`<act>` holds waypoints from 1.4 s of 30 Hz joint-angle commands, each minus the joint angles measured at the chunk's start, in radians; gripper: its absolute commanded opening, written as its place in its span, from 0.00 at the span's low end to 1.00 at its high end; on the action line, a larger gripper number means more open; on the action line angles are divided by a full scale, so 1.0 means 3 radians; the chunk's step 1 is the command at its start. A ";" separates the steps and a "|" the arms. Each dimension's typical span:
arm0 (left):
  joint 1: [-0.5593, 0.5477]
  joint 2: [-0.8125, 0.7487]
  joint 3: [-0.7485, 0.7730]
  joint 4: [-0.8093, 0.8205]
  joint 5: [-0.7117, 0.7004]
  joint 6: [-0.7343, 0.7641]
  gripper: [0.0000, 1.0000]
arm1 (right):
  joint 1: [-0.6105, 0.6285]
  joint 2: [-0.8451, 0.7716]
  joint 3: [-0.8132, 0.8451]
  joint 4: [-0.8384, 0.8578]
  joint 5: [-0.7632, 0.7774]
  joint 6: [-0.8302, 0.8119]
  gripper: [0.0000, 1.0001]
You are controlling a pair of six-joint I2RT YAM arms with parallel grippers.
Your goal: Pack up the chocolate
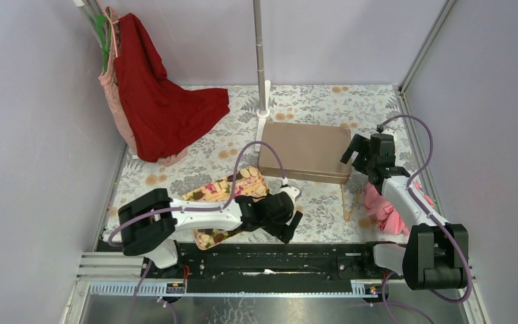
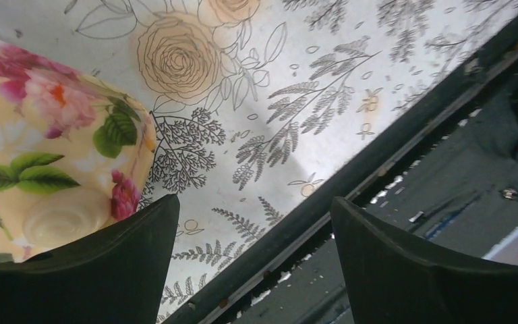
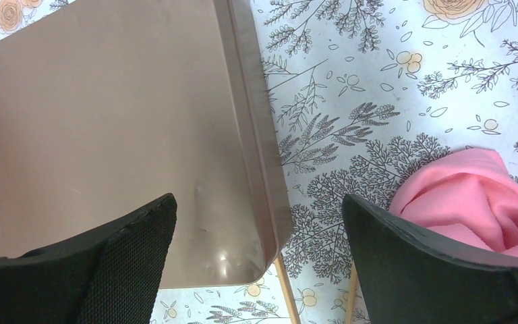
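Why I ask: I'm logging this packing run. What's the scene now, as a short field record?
left gripper: open, empty, over near edge of table, beside floral tray
right gripper: open, empty, above right edge of tan box
tan box: flat top showing, contents hidden
pink cloth: right of the box
chocolate: none visible

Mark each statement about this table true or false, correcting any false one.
1. The right gripper is open over the tan box's right edge. True.
2. The left gripper is shut. False: it is open and empty.
3. A pink cloth lies right of the tan box. True.
4. The red cloth covers the tan box. False: it hangs at the back left, apart from it.
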 commanded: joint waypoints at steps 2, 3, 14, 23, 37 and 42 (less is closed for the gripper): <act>0.0058 0.0204 0.0091 -0.0163 -0.0141 0.0090 0.89 | 0.0022 -0.0087 0.0046 0.0044 0.0071 -0.0043 1.00; 0.0099 0.0207 0.0073 -0.0201 -0.0199 0.0089 0.89 | 0.0023 -0.0083 0.0050 0.0039 0.0069 -0.0048 1.00; 0.0975 0.0127 -0.0170 -0.0635 -0.1087 0.0153 0.89 | 0.0024 0.0029 0.0137 0.0057 0.0018 -0.0039 1.00; 0.1780 0.0138 0.0138 -0.0563 -0.1263 -0.0079 0.90 | 0.0026 0.0229 0.0252 0.0086 -0.0151 -0.0031 1.00; 0.1826 -0.0086 0.0631 0.0050 -0.0709 -0.0230 0.92 | 0.0022 0.0455 0.0232 0.0030 -0.0890 -0.0101 0.99; 0.1825 0.0248 0.0795 0.0170 -0.0470 -0.0213 0.92 | 0.0022 0.0519 0.0264 0.0005 -0.0941 -0.0099 0.97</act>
